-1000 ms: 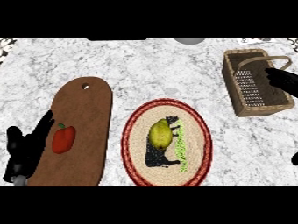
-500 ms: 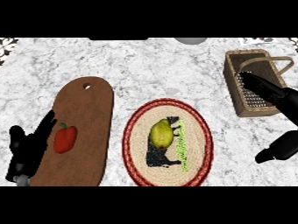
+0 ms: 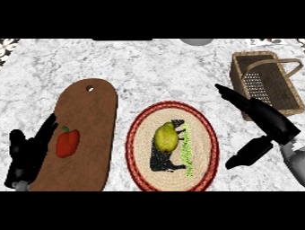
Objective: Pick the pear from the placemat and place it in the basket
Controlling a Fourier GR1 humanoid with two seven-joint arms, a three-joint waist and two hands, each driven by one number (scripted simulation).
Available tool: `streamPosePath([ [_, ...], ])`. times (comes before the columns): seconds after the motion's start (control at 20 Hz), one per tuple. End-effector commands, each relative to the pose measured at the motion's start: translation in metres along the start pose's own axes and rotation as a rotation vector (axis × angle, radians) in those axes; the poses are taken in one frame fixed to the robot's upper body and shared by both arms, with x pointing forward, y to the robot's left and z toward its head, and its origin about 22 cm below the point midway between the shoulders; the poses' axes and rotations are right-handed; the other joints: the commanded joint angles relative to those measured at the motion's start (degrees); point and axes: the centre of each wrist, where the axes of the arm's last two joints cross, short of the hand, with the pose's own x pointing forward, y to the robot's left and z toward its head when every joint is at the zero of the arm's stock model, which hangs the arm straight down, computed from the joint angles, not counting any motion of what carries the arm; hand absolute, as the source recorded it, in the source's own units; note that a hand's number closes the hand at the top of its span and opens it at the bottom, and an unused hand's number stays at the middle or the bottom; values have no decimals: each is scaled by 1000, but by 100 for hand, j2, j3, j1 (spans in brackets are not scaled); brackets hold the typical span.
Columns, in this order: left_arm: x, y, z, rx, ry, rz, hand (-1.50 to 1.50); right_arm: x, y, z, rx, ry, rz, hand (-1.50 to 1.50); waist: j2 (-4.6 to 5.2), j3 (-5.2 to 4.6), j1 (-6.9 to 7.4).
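Hands first: left hand point(image 3: 26, 152) is resting open by the brown wooden cutting board point(image 3: 82, 134), right hand point(image 3: 264, 123) is hovering, fingers spread, holding nothing. Yellow-green pear point(image 3: 166, 137) is sitting on the round woven placemat point(image 3: 202, 157); brown wicker basket point(image 3: 277, 96) is farther back right.

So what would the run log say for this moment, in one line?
yellow-green pear: on round woven placemat, untouched | right hand: open, beside placemat | left hand: resting | wicker basket: far right

On the tabletop point(image 3: 148, 67) there is one pear point(image 3: 166, 137), one round placemat point(image 3: 205, 148) under it, one red pepper point(image 3: 67, 143), one brown cutting board point(image 3: 85, 117), one wicker basket point(image 3: 269, 85), and two black hands: left hand point(image 3: 26, 155), right hand point(image 3: 264, 119).
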Motion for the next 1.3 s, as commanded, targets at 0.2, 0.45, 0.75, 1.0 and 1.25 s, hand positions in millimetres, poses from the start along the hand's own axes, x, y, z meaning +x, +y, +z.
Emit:
streamPosePath([
  [0.2, -31, -17, 4, -48, 158, 60, 0, -5, 37, -29, -7, 1, -4, -150, 62, -87, -20],
  [0.45, -28, -24, 8, -60, 138, 17, 0, -2, 48, -30, -2, -12, -26, -150, 47, -85, -52],
  [0.75, -37, -9, 10, -48, 161, 44, 0, -8, 74, -44, -25, -3, -13, -150, 53, -87, -31],
  [1.0, -34, -14, 3, -42, 152, 28, 0, -19, 84, -54, -13, -20, -16, -150, 60, -86, -46],
  [1.25, -34, -22, 16, -48, 137, 39, 0, -22, 77, -59, 7, 3, -1, -150, 51, -84, -16],
])
